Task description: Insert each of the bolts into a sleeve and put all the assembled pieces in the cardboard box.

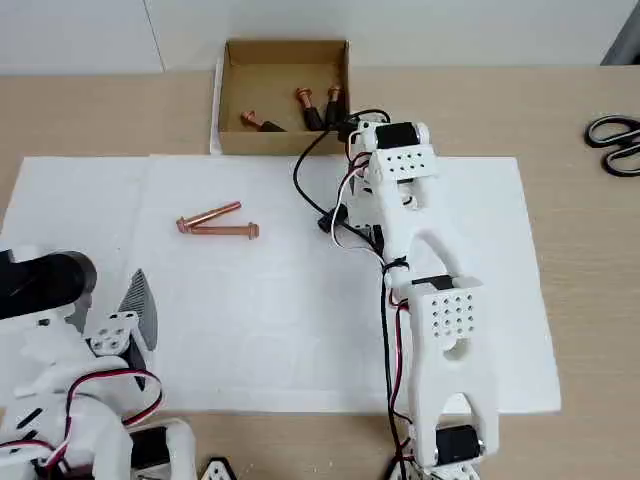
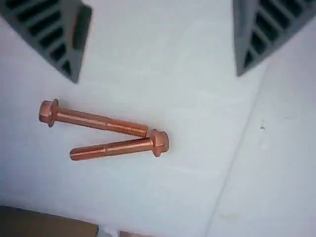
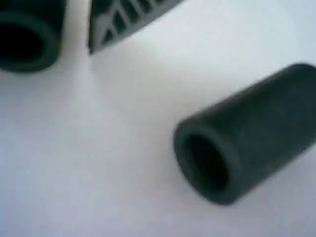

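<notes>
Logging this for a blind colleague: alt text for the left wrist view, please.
One copper bolt and a second bolt lie close together on the white sheet, heads pointing opposite ways. The left gripper is clear of them, jaws wide open.

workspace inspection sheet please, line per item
surface: wooden table with a white sheet on it
job's things: two bare bolts side by side on the sheet; two empty sleeves lying on white; three assembled pieces in the cardboard box
clutter: scissors at the table edge
grippers: left gripper open above the bolts; right arm stretched toward the box
cables: loose wires along the right arm
surroundings: pale wall behind the table
</notes>
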